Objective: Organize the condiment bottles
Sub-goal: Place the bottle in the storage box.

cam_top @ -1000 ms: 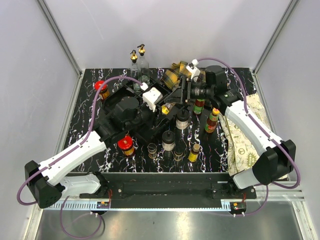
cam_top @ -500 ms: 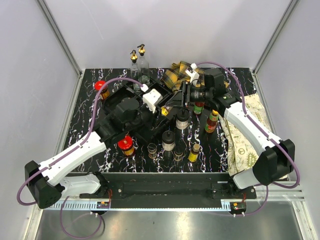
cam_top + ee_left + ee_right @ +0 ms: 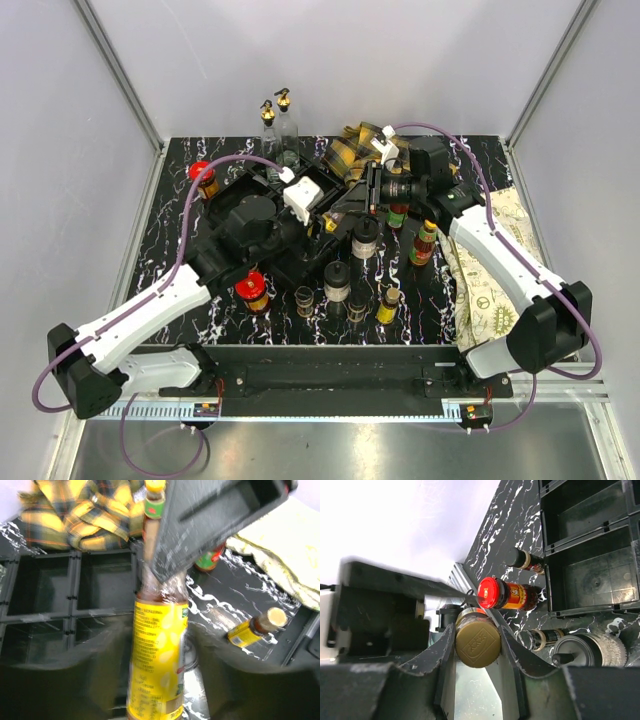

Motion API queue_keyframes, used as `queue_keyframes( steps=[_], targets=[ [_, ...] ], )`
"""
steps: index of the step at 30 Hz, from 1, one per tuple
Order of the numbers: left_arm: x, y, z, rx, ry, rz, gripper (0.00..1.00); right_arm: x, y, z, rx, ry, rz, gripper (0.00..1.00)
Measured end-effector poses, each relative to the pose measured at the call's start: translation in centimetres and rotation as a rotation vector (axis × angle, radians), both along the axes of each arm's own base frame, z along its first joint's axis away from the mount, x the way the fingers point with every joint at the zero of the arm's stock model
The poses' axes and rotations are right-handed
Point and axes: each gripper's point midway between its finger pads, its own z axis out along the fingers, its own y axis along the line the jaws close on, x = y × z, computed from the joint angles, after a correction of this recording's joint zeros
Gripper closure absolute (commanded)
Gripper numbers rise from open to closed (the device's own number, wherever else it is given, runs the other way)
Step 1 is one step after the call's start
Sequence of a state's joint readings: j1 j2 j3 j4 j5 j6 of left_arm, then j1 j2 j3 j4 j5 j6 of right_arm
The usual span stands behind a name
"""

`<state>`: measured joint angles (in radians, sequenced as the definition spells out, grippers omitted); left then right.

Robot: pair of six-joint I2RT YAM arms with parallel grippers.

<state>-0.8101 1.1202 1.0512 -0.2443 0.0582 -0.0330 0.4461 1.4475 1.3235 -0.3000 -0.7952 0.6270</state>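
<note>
Left hand (image 3: 157, 652) and right hand (image 3: 477, 641) clasp one bottle (image 3: 159, 612) over white-walled marbled table (image 3: 440, 305).

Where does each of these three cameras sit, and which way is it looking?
Top external: fixed above and behind the arms, facing down onto the table; left arm and right arm show whole.
Left wrist: on the left arm, facing along the left gripper at the yellow-labelled bottle it holds, black tray beyond; its blurred fingers show.
Right wrist: on the right arm, facing along the right gripper at a gold cap, red-lidded jar beyond; its fingers show.
Shared: both wrist views show the same bottle, from opposite ends.
</note>
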Motion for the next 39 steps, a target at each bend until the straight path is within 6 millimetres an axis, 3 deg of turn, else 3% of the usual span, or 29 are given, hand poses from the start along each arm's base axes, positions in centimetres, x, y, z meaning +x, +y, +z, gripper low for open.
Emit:
queue_keyframes(
  steps=[1,3,9,13,18,21,24,31,39],
  targets=[
    [0.1,0.1,0.3,-0.008,-0.007,0.007,0.07,0.0,0.0,0.0,-0.002,0.000,-0.003,1.00],
    [0.2,0.2,1.1,-0.027,-0.026,0.017,0.01,0.2,0.0,-0.1,-0.005,0.008,-0.008,1.00],
    [0.4,2.0,3.6,-0.082,-0.079,0.103,0.01,1.7,0.5,1.1,-0.008,-0.015,-0.025,1.00],
    [0.4,4.0,4.9,-0.106,-0.096,0.192,0.01,3.3,1.4,2.6,-0.040,-0.078,-0.044,1.00],
    [0.1,7.2,5.8,-0.149,-0.090,0.331,0.01,5.9,3.3,2.6,-0.158,-0.170,-0.081,1.00],
    [-0.2,9.2,5.1,-0.162,-0.070,0.419,0.01,7.8,4.2,1.2,-0.258,-0.223,-0.117,1.00],
    [-0.5,11.2,3.5,-0.156,-0.040,0.511,0.01,10.1,4.6,-1.5,-0.398,-0.269,-0.169,1.00],
    [-1.2,14.3,1.2,-0.152,-0.008,0.647,0.01,15.1,3.8,-7.7,-0.702,-0.351,-0.298,1.00],
    [-1.3,15.7,0.9,-0.143,-0.009,0.709,0.01,18.7,2.8,-7.4,-0.788,-0.456,-0.439,1.00]
  ],
)
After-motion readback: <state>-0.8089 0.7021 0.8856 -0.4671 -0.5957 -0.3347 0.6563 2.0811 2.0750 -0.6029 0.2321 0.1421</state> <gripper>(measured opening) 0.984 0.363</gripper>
